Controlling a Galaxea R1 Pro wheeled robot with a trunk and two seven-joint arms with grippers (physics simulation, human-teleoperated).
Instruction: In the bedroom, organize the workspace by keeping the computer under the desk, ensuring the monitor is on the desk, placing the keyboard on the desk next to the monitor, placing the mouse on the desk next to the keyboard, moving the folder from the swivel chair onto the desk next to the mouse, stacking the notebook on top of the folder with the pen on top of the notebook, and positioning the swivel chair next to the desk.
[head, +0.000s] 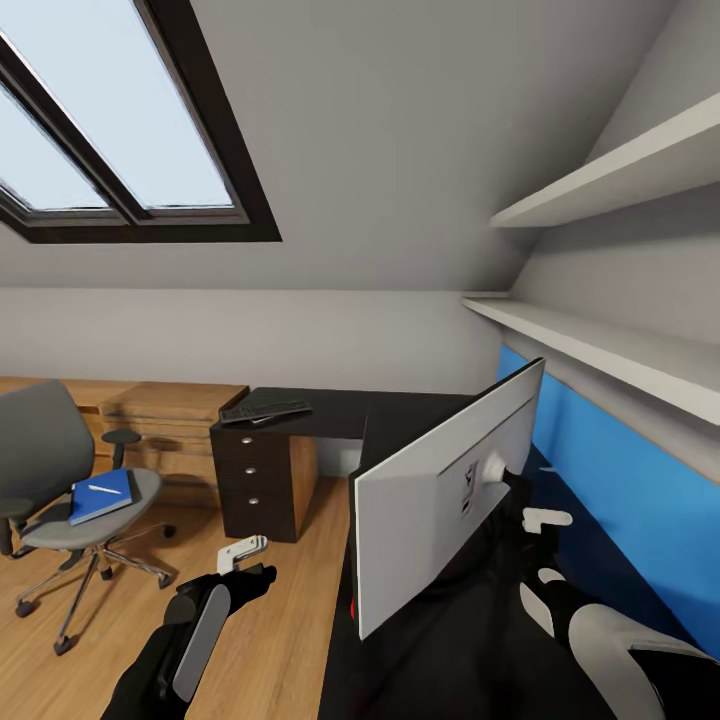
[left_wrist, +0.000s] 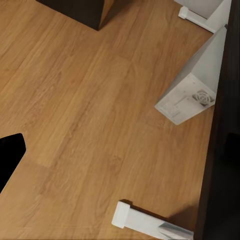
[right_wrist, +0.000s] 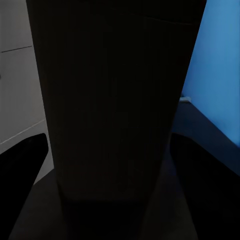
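So the monitor is tilted above the desk, white back showing. Right hand is just behind it, can't tell its grip. Left hand hangs released over the floor. Keyboard lies at the desk's far corner; folder and pen lie on the swivel chair.

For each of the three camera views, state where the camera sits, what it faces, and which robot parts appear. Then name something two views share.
Head view: on the head, facing forward and down at the desk, the monitor and the swivel chair; both arms show.
Left wrist view: near the left gripper, facing the wooden floor and the computer; a dark finger shows.
Right wrist view: near the right gripper, facing a dark panel; dark fingers show.
Shared: head and left wrist views both show the floor.
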